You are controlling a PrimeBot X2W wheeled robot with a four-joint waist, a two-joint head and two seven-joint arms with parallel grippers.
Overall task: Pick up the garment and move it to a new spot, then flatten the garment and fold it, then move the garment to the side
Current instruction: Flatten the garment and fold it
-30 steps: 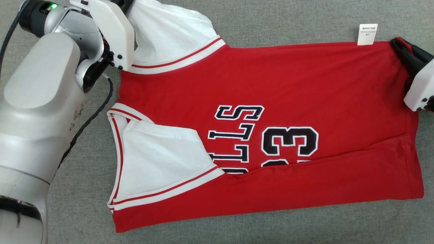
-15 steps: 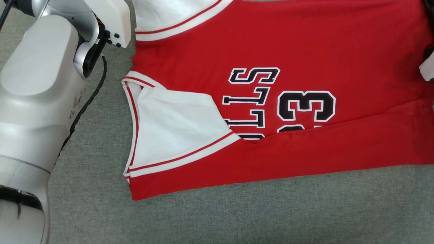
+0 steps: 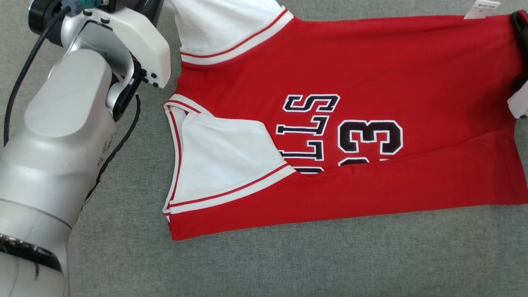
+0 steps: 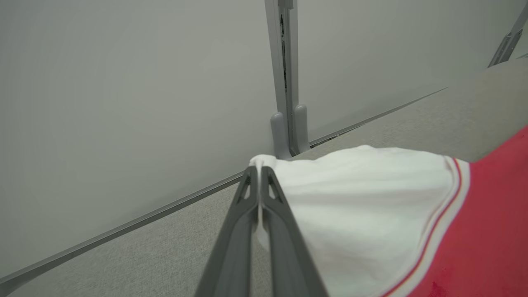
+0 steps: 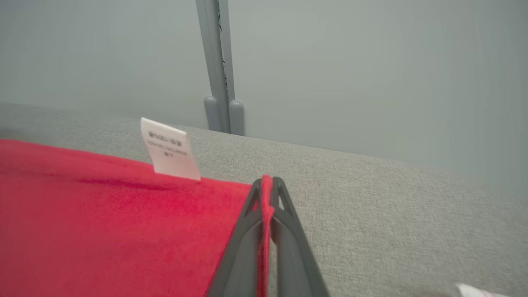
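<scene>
on grey cloth (image 3: 288, 264), left fingers (image 4: 233, 235) clamp the jersey's (image 3: 371, 74) sleeve (image 4: 350, 198), right fingers (image 5: 243, 239) its red corner (image 5: 267, 194).

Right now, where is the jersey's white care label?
Head view, top right: the care label pokes from the jersey's far edge, beside the right gripper.

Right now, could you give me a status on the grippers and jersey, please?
Left gripper shut on white sleeve; right gripper shut on red corner. Jersey spread out, near edge folded over. White label by right gripper.

Silver arm (image 3: 62, 136), white wrist (image 3: 144, 45), black cable (image 3: 133, 123), grey left hand (image 4: 259, 169).
</scene>
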